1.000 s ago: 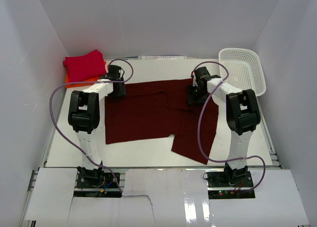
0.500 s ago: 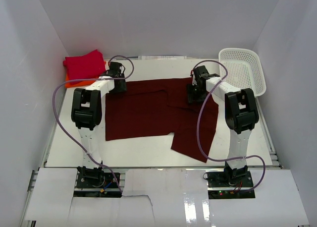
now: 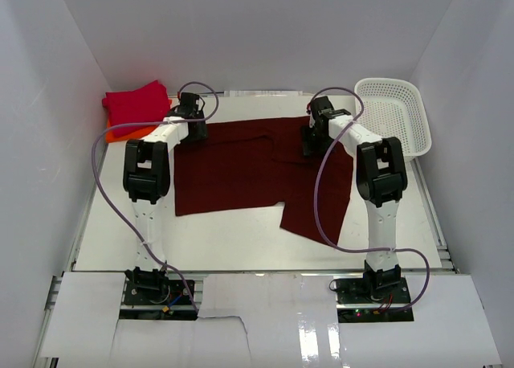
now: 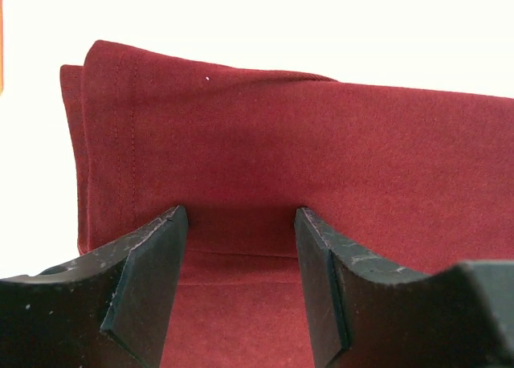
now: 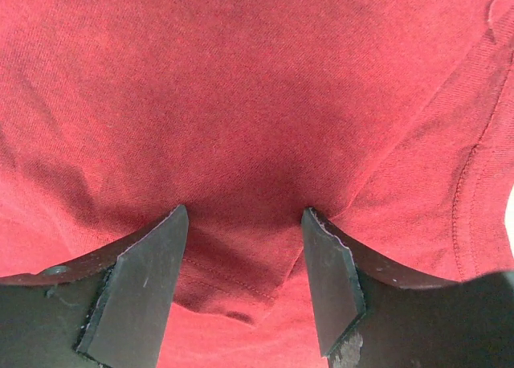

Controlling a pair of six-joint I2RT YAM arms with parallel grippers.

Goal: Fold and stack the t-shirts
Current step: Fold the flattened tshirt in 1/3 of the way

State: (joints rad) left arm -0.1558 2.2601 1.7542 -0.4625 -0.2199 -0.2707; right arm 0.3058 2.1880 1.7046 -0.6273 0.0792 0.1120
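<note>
The left gripper (image 4: 239, 215) and right gripper (image 5: 245, 215) stood spread open, fingertips down at the far edge of the maroon t-shirt (image 3: 233, 171), with bare table (image 3: 257, 107) beyond.

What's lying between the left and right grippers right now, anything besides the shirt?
Only the maroon t-shirt: its far edge spans the stretch from the left gripper to the right gripper, with nothing on top. The top external view shows it.

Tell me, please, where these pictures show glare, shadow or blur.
Top view: glare on the glossy front panel. Left wrist view: table washed out white, maroon shirt sharp. Right wrist view: soft shadow on the shirt under the right gripper.
</note>
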